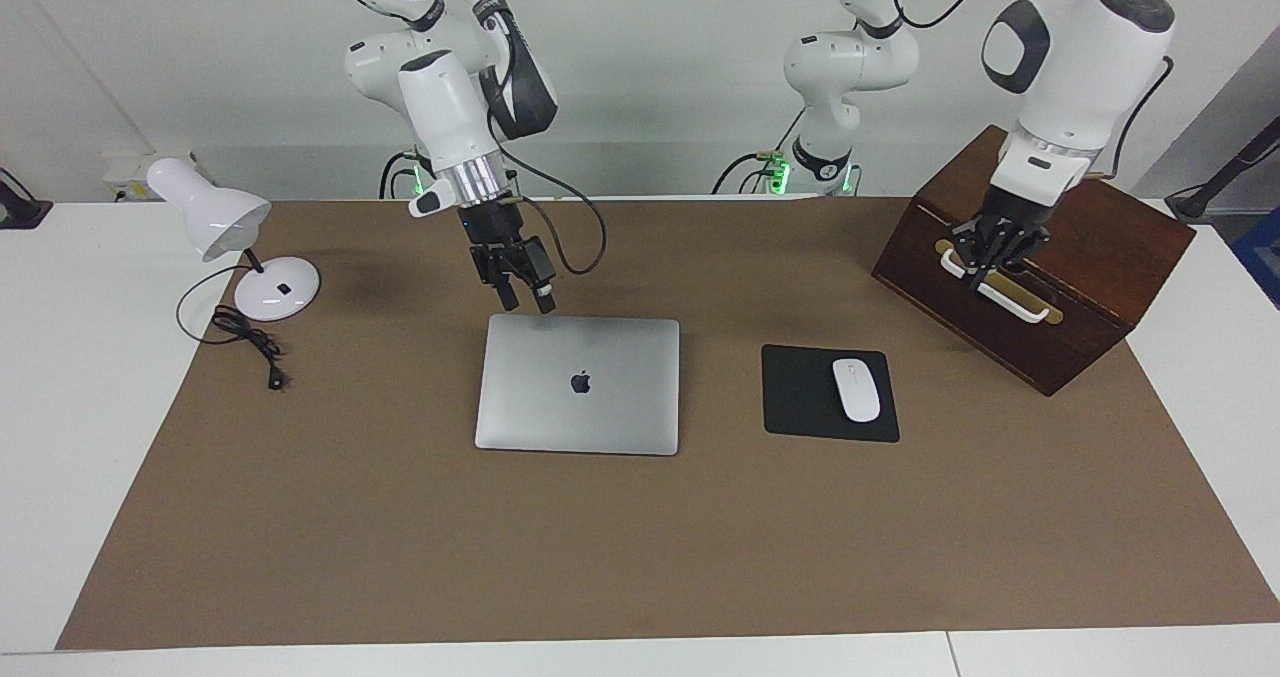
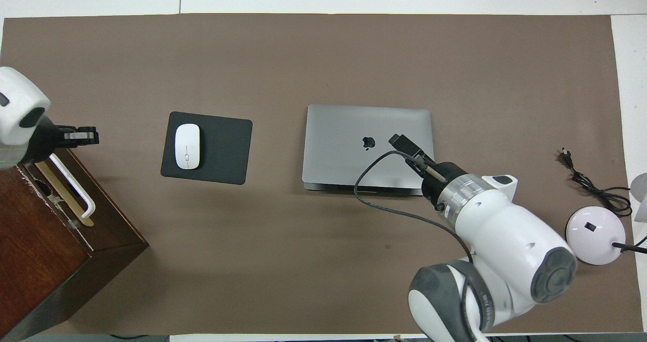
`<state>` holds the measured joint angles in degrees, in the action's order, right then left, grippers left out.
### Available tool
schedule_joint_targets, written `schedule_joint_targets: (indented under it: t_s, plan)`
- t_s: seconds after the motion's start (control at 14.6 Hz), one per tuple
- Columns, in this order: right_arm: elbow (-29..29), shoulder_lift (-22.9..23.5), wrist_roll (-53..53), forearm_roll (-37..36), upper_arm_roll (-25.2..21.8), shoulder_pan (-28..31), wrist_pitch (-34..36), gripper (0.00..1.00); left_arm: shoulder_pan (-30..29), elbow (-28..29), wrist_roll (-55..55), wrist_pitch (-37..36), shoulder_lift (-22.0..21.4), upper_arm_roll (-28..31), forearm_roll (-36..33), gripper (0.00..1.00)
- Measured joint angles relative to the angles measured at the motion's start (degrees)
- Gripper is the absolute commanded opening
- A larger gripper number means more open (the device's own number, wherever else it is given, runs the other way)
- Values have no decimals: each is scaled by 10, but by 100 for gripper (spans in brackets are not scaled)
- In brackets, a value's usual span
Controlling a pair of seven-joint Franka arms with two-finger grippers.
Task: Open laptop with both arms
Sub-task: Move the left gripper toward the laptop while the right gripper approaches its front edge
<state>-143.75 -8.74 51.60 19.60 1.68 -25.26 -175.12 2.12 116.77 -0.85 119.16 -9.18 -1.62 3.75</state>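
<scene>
Fingers of my right gripper (image 1: 526, 301) hover parted over the closed laptop (image 1: 578, 385), approach step; left gripper (image 1: 990, 253) (clenched, empty) moves over the wooden box (image 1: 1090, 287). Next I must catch the lid's edge.

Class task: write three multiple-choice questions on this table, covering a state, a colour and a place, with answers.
1. The laptop's lid is: A closed flat; B half open; C fully open.
2. The desk lamp is: A black; B white; C red.
3. The mouse lies: A on the laptop; B on the lamp's base; C on the black mouse pad.
Answers: 1 A, lid lies flat, logo up; 2 B, shade and base white; 3 C, pad shows around it.
</scene>
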Motion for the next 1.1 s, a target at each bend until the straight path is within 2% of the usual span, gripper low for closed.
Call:
schedule_joint_targets:
  t_s: [0.34, 0.62, 0.89, 1.1]
  plan:
    - [-28, 58, 52, 26, 0, -76, -125, 98, 52, 96, 8, 107, -29, -1, 21, 0]
    - [-42, 70, 52, 71, 0, -105, -155, 98, 117, 178, 70, 237, -29, -2, 22, 0]
    - [-55, 70, 52, 94, 0, -120, -166, 98, 166, 224, 102, 316, -29, -2, 22, 0]
    - [-55, 70, 52, 121, 0, -137, -166, 98, 203, 275, 134, 414, -21, -2, 22, 0]
